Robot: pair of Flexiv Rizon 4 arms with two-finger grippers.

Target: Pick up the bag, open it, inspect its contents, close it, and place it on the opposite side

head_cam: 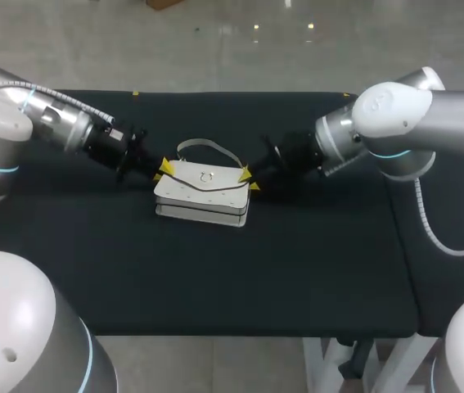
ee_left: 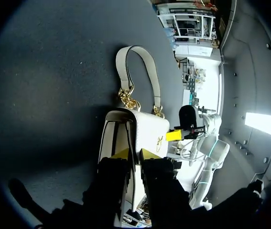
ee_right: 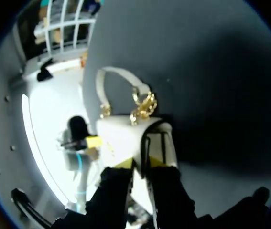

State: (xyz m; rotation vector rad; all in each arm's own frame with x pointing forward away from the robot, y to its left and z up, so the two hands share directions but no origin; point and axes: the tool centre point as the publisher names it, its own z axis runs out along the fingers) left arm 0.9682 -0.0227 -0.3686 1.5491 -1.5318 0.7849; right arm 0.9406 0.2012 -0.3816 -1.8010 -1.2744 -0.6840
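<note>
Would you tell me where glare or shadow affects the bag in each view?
Head view: the bag is evenly lit, no glare. Left wrist view: a shadow lies on the table beside it. Right wrist view: bright glare behind its far end.

The bag looks like smooth white leather, with shiny gold metal chain links. Matt black cloth covers the table.

No text, label, number or sign can be read on the white bag or on the black table under it.
</note>
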